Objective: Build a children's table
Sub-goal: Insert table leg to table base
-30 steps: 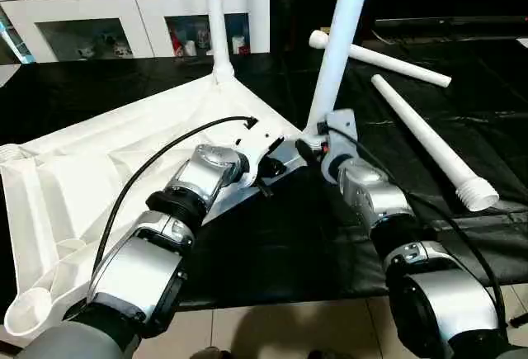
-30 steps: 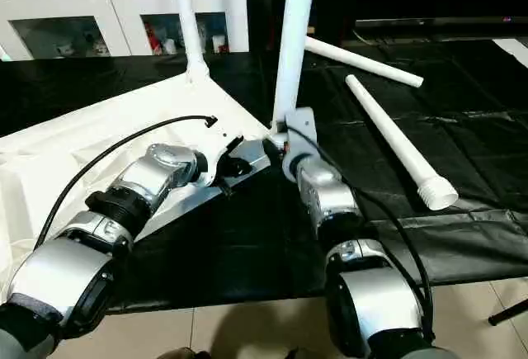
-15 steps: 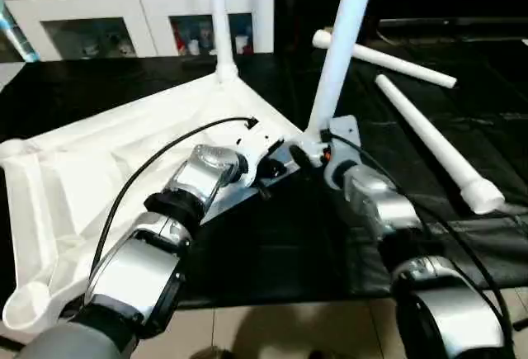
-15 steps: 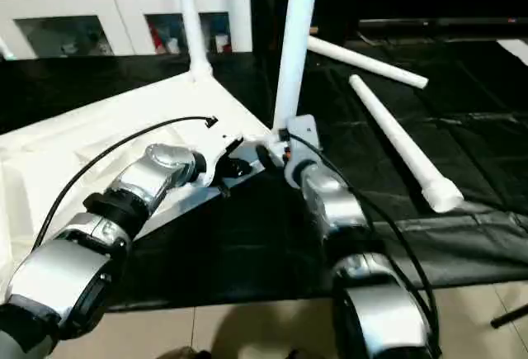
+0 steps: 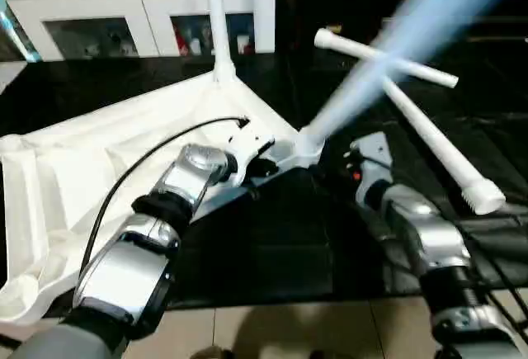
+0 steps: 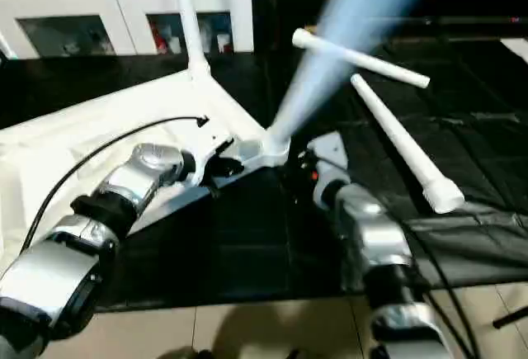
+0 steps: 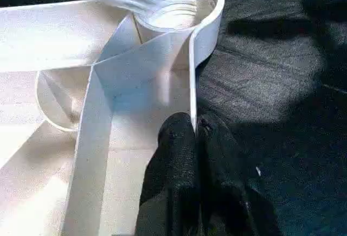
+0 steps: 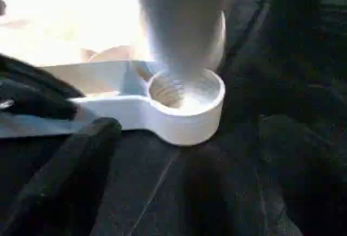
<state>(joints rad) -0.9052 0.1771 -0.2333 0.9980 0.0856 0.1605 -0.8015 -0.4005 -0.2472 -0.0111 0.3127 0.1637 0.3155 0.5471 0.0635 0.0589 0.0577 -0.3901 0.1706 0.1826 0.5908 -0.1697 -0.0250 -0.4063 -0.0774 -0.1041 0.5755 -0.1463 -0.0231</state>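
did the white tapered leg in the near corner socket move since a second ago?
Yes. The white tapered plastic leg stood near upright; now it tips rightward over the two loose white legs, blurred, foot still at the round corner socket.

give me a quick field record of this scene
left hand: shut, pinching the rim of the white plastic tabletop, which lies ribbed underside up
right hand: open, apart from the near corner socket
near white tubular leg: tilted, motion-blurred, threaded end in that socket
far leg: upright in its corner
loose legs: two on the black sheet
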